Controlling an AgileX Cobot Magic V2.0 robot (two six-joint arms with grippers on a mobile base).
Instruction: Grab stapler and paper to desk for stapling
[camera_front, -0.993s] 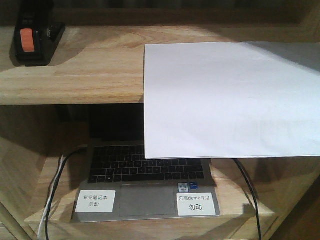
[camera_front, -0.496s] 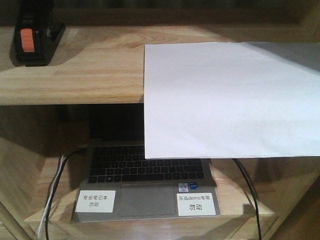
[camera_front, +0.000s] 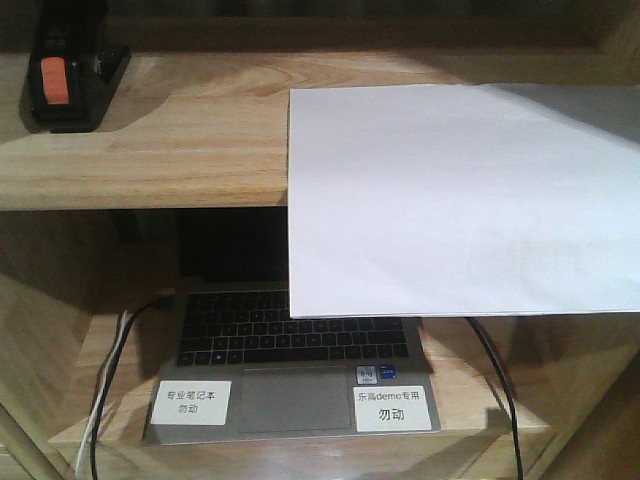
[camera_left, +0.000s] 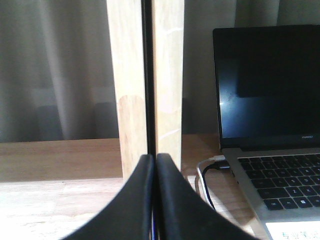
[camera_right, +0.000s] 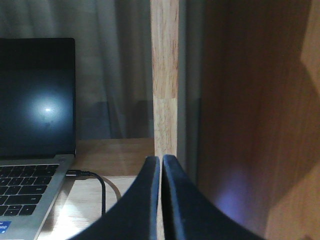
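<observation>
Small black stapler with an orange patch (camera_front: 62, 75) shows in neither wrist view. The black left gripper (camera_left: 154, 157) is closed tight, fingers pressed together on nothing, facing a pale wooden upright (camera_left: 130, 75). The black right gripper (camera_right: 160, 159) is likewise closed and empty. The stapler stands at the back left of the upper wooden shelf (camera_front: 180, 140). The white paper sheet (camera_front: 450, 200) overhangs that shelf's front right edge, above an open silver laptop (camera_front: 290, 400) on the lower shelf (camera_front: 450, 375).

Upper bench (camera_front: 180, 150): pale wood | black stapler (camera_front: 65, 75) with orange patch lies at far-left back | white paper (camera_front: 450, 200) lies on right half, overhanging front edge | lower bench (camera_front: 455, 388): open laptop (camera_front: 290, 345) bearing two white labels (camera_front: 192, 402), cables (camera_front: 110, 370) alongside
</observation>
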